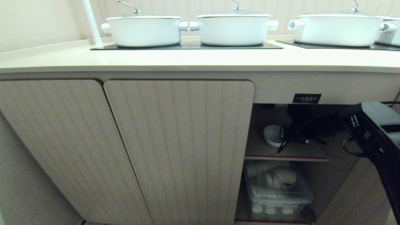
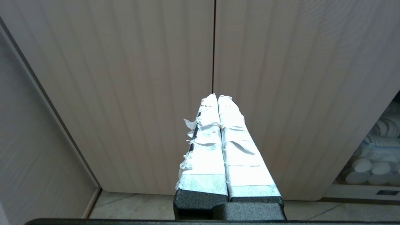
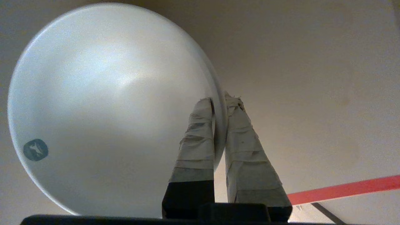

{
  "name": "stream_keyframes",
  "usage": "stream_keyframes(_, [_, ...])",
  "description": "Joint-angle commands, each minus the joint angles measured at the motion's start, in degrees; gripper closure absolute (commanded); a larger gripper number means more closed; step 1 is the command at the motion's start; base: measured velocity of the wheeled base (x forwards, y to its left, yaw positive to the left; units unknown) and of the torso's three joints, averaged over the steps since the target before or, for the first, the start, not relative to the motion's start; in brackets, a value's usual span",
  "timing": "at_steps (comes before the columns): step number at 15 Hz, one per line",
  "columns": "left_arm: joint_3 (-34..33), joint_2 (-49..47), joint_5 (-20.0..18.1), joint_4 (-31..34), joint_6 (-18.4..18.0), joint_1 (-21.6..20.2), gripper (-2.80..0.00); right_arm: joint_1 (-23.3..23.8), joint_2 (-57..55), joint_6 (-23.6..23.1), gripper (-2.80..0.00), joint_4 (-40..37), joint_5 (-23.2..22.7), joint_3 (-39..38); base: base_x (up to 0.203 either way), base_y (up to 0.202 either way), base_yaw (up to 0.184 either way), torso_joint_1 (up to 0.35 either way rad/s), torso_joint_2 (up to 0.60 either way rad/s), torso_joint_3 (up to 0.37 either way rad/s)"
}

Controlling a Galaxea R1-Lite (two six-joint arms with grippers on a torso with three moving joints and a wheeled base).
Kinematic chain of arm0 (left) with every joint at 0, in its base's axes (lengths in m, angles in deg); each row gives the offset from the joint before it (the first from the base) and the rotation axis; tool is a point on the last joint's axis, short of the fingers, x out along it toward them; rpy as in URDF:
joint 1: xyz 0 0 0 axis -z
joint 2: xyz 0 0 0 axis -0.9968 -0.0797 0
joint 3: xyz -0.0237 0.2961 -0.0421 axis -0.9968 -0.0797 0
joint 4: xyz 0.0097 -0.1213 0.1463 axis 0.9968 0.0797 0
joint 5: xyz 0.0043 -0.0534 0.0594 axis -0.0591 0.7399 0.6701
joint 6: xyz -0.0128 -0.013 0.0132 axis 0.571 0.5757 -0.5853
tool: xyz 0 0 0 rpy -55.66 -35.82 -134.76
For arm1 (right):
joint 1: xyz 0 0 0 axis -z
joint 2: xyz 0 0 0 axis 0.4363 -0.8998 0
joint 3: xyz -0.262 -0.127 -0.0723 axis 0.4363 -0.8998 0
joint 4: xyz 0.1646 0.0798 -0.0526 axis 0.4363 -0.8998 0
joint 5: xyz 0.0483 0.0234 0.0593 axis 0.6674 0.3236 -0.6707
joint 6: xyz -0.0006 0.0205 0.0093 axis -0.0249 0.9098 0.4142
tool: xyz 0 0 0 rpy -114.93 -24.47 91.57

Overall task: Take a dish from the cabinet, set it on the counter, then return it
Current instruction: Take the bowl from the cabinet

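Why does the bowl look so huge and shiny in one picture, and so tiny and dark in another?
In the right wrist view the dish sits right at the camera, pinched at its rim by the right gripper, so it fills the picture, with a soft glare patch. In the head view the dish lies farther off, in the cabinet's shadow.

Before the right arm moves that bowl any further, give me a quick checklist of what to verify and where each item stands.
1. Right gripper shut on the dish rim: ok, one finger inside, one outside.
2. Dish inside the cabinet, at the inner shelf: ok.
3. Dish lifted clear of the shelf: cannot tell.
4. Free counter in front of the pots for setting down: ok.
5. Left gripper shut, parked facing the closed doors: ok.
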Motion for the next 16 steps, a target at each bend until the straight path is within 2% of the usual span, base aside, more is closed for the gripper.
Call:
stream_keyframes(1, [0.0,0.0,0.0,0.0,0.0,-0.1,0.0,-0.2,0.8,0.1,0.0,0.7,0.1,-2.0,0.0,0.0,0.0,0.0,0.0,0.0])
stream_keyframes(10, [0.0,0.0,0.0,0.0,0.0,0.0,0.0,-0.4,4.6,0.3,0.0,6.8,-0.1,-7.7,0.0,0.0,0.0,0.0,0.0,0.0])
stream_keyframes(16, [0.0,0.0,0.0,0.0,0.0,0.0,0.0,-0.3,8.2,3.4,0.0,6.8,-0.3,-10.5,0.0,0.0,0.0,0.0,0.0,0.0])
